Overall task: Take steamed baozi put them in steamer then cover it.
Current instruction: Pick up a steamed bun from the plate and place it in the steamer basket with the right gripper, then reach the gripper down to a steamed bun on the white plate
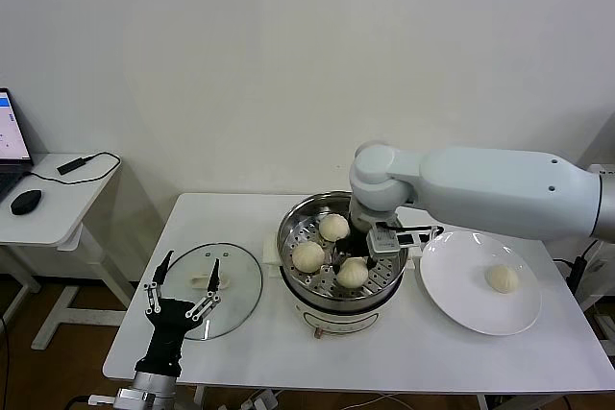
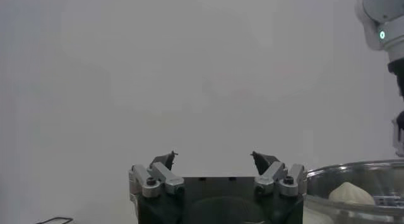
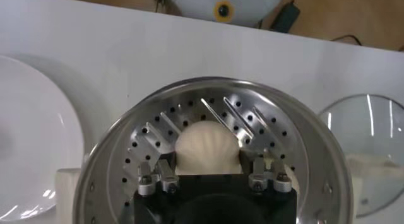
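Hovering inside steamer (image 1: 293,228) near tabletop centre, right gripper (image 1: 363,258) seen in head view; three baozi (image 1: 333,227) on tray, fourth on plate (image 1: 452,285) toward right edge; cover (image 1: 235,287) flat toward left edge, left gripper (image 1: 183,287) spread above it. Left wrist view: fingers (image 2: 165,159) parted, nothing held. Right wrist view: fingers (image 3: 165,168) flanking baozi (image 3: 207,148), grip or release cannot be told.
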Controlling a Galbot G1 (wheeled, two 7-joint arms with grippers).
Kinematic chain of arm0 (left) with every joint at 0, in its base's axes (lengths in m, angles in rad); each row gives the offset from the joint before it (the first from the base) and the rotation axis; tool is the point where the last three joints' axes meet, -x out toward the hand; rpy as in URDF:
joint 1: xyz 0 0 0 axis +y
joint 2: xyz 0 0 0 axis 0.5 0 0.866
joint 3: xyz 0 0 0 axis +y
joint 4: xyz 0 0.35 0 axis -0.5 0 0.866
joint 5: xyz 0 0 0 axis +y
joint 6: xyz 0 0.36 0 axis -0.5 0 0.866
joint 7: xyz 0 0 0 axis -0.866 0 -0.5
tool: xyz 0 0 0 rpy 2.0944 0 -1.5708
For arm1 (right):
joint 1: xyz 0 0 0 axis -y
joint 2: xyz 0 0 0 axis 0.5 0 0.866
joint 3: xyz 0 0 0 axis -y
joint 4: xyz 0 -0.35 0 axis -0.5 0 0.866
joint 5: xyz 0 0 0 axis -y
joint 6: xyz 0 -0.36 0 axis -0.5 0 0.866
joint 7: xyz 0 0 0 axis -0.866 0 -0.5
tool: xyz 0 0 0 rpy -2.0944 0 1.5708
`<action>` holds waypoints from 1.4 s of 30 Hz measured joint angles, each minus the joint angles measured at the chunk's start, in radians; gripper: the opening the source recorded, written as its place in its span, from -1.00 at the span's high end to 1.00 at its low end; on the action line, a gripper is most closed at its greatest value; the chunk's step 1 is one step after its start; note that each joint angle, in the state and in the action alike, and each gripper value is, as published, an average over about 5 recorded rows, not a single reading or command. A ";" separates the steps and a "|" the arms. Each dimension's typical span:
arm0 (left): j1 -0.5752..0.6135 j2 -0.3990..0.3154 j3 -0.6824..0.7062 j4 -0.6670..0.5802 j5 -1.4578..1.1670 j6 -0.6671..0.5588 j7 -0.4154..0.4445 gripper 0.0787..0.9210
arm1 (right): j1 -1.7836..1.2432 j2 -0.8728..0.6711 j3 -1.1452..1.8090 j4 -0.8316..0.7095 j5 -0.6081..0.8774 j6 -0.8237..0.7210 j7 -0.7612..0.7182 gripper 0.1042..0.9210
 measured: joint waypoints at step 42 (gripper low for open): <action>-0.012 0.014 0.006 0.005 -0.002 0.003 -0.003 -0.77 | 0.061 -0.232 0.161 -0.368 0.302 -0.260 -0.151 -0.76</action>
